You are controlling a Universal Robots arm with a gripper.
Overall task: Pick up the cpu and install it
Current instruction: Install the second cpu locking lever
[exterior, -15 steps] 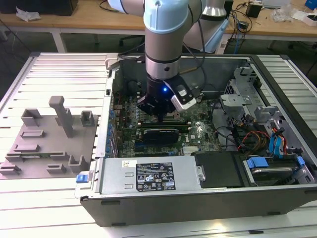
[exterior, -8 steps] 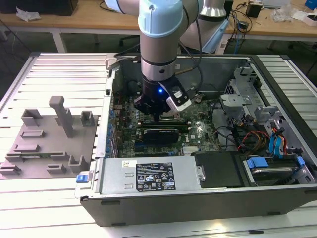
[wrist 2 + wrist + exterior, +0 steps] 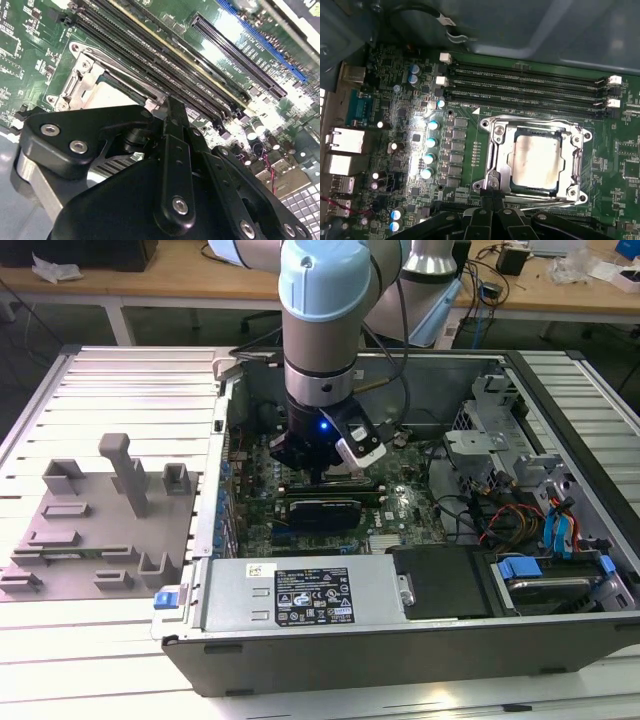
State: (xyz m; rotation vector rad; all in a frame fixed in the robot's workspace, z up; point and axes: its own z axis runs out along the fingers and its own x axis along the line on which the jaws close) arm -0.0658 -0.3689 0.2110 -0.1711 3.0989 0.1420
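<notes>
The cpu [image 3: 535, 160], a square chip with a dull silver top, lies flat inside its socket on the green motherboard [image 3: 395, 150]. A shiny metal frame [image 3: 494, 145] surrounds it. My gripper [image 3: 492, 194] hovers just off the socket's edge, its two black fingers pressed together with nothing between them. In the second wrist view the gripper [image 3: 172, 102] tip points down beside the socket frame [image 3: 80, 75]. In the exterior view the gripper [image 3: 318, 472] hangs low over the board inside the open computer case [image 3: 300, 650], hiding the socket.
Long black memory slots [image 3: 525, 82] run beside the socket. A grey fixture plate [image 3: 90, 530] with upright blocks lies at the exterior view's left. The power supply [image 3: 300, 590] sits along the case's near side, with drive cages and cables [image 3: 510, 490] at the right.
</notes>
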